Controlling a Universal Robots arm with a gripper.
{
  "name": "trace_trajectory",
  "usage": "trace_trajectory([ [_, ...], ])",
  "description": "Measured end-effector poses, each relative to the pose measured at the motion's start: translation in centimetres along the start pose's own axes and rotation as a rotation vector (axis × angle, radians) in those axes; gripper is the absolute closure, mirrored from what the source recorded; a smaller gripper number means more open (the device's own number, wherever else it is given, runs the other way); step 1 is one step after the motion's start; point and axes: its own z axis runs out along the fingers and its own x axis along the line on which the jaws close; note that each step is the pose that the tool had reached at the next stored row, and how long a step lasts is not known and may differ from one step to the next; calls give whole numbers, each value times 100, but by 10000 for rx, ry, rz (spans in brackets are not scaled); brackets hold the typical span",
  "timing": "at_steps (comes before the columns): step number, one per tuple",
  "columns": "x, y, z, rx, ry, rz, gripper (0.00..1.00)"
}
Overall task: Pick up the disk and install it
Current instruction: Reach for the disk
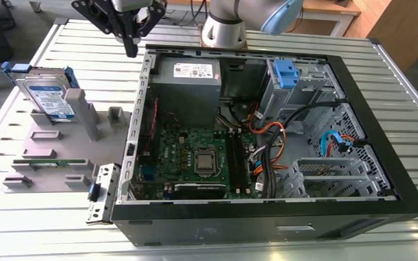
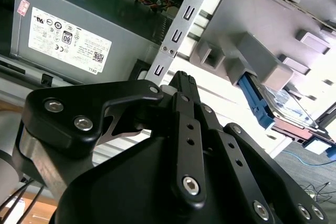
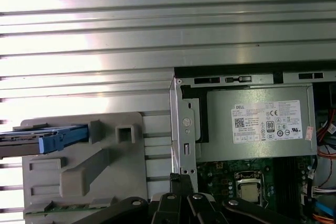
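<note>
The disk, flat silver metal with blue plastic rails, stands on edge in a grey moulded holder on the ribbed bench. The black claw hangs empty, fingers together, above the wall of the open case. The first wrist view shows the disk edge-on, a thin slab.

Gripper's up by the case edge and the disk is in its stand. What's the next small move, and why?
Probably shift the gripper toward the exterior view's left until it is over the disk. It hangs shut and empty above the case wall beside the power supply, while the disk stands upright in the grey fixture, untouched.
</note>
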Motion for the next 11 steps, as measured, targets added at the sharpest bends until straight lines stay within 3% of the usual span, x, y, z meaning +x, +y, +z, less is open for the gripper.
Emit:
trace_trajectory([
  [11,33,-1,0,0,0,0,89],
])
